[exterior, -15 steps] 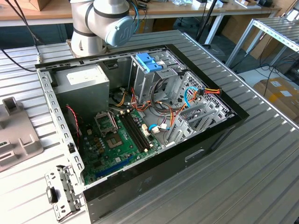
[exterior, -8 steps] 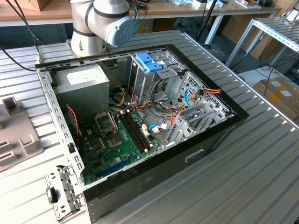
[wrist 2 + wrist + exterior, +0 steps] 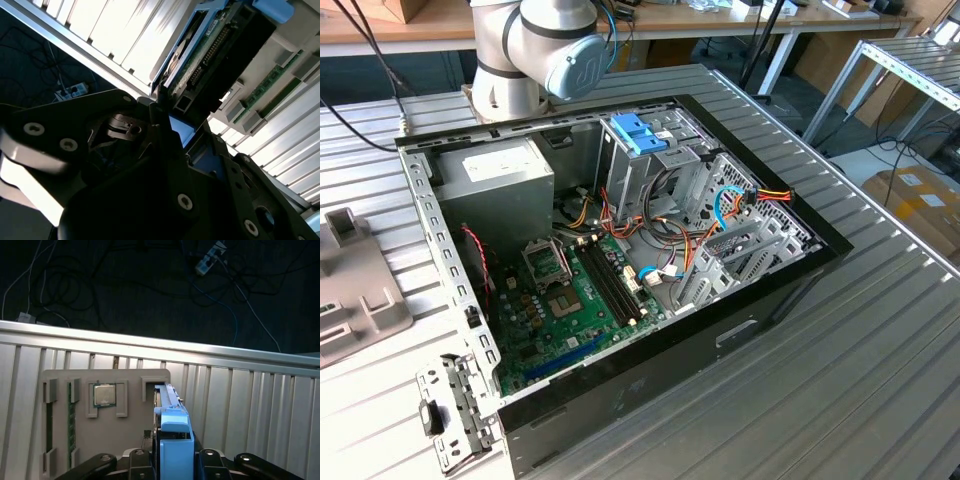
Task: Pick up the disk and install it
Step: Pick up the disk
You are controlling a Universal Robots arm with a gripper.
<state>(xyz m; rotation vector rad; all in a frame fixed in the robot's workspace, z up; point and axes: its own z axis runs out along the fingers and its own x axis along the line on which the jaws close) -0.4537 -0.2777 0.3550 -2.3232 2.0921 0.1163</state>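
Disk (image 3: 173, 432) up on its edge, and the gripper (image 3: 175, 462) had it: in the first wrist view the black fingers (image 3: 141, 460) were pressed in from both sides against the bright blue rail, pinching it between them. The disk stood over the grey parts tray (image 3: 130, 377) with its far end at a raised corner guide. Whether it rested in the tray or hung just clear could not be told.

Just beside it, a square processor chip (image 3: 104, 395) sat in its own recess, its lettering too small to read. Two green memory sticks (image 3: 71, 427) lay in slots farther along the tray. The tray sat on the ribbed metal table (image 3: 250, 400), near the table's edge, with a power strip (image 3: 207, 262) on the dark floor beyond.

The second wrist view caught the disk's green circuit board (image 3: 210, 50) and its row of connector pins.

Over in the exterior view, the open computer case (image 3: 780, 290) lay on the table with its motherboard (image 3: 570, 300) exposed. A light-blue bracket (image 3: 638, 132) sat on the drive cage. The grey power supply (image 3: 495, 195) carried a white label, its print illegible. The arm's base (image 3: 535, 50) stood behind the case.
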